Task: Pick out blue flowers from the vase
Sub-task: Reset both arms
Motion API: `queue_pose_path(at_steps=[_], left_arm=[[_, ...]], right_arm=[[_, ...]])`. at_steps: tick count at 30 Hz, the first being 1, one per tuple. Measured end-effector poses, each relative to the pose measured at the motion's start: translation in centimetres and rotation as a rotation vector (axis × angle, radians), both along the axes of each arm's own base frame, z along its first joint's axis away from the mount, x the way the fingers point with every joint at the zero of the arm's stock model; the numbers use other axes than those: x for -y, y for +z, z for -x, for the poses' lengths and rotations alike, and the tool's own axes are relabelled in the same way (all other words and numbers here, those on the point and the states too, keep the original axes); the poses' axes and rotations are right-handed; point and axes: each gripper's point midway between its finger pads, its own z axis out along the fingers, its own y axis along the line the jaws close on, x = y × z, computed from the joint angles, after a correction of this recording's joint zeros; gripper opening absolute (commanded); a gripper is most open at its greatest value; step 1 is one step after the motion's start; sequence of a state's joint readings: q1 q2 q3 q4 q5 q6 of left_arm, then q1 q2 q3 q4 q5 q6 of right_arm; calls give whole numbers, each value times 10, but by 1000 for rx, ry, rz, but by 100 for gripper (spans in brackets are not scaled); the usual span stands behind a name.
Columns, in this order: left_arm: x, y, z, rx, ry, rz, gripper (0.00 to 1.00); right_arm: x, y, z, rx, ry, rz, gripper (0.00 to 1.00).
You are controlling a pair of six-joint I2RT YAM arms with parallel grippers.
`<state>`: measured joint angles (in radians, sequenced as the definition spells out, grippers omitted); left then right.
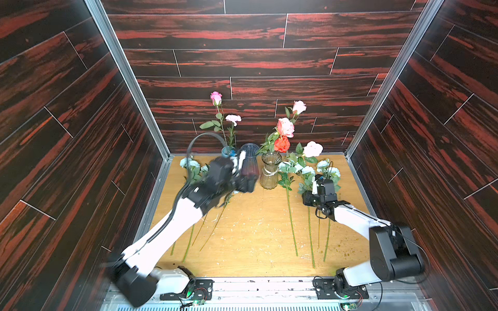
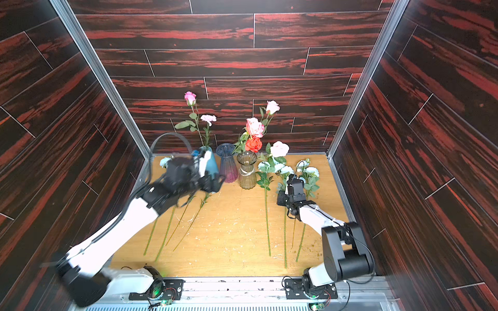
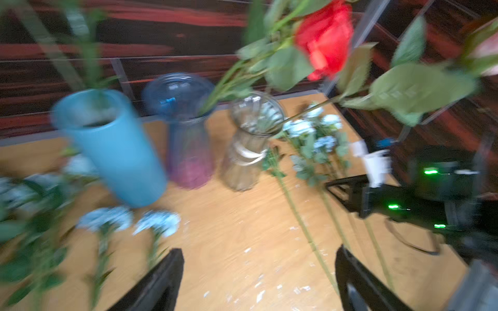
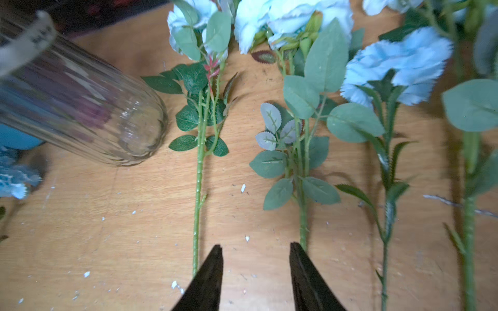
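Item: blue flowers [image 1: 307, 170], lying on the surface [image 1: 256, 229] either side of the vases [image 1: 270, 172], none visibly remaining inside; your left end effector [image 3: 258, 249] and right end effector [image 4: 256, 245] both released, empty; picking looks finished, so retract clear of stems.

Picture smeared by motion. Left gripper [image 3: 258, 272]: jaws wide apart, nothing between them, over the wooden table [image 3: 242, 229]. Ahead of it stand three vases in a row: opaque blue vase [image 3: 113, 145], tinted blue-purple glass vase [image 3: 186, 134], clear glass vase [image 3: 250, 145]. A red rose [image 3: 326, 37] hangs above the row. Blue flowers [image 3: 159, 222] lie flat just beyond one fingertip. More lie past the clear vase, near the right arm [image 3: 431, 194].
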<state>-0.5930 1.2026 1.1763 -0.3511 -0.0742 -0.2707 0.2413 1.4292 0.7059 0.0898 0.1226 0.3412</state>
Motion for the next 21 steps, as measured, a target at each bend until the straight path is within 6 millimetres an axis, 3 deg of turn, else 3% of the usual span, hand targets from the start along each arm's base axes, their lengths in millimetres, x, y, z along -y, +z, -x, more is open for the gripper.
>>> queue_pose_path(at_steps=[2, 4, 5, 10, 14, 19, 21], left_arm=[[-29, -19, 6, 33, 91, -48, 95], [-63, -43, 5, 39, 213, -103, 98], [-78, -54, 2, 37, 267, -124, 99], [-160, -99, -5, 73, 551, -242, 99], [-201, -130, 5, 155, 680, -317, 98], [-248, -158, -3, 137, 822, -347, 98], [-252, -165, -13, 144, 831, -354, 99]], right_arm=[[8, 9, 7, 45, -30, 6, 61], [18, 21, 13, 88, -72, 20, 87], [21, 26, 13, 108, -87, 28, 91], [46, 63, 18, 244, -174, 98, 95], [65, 80, 28, 389, -213, 190, 95], [96, 60, 33, 448, -271, 322, 95], [117, 56, 28, 441, -333, 352, 95]])
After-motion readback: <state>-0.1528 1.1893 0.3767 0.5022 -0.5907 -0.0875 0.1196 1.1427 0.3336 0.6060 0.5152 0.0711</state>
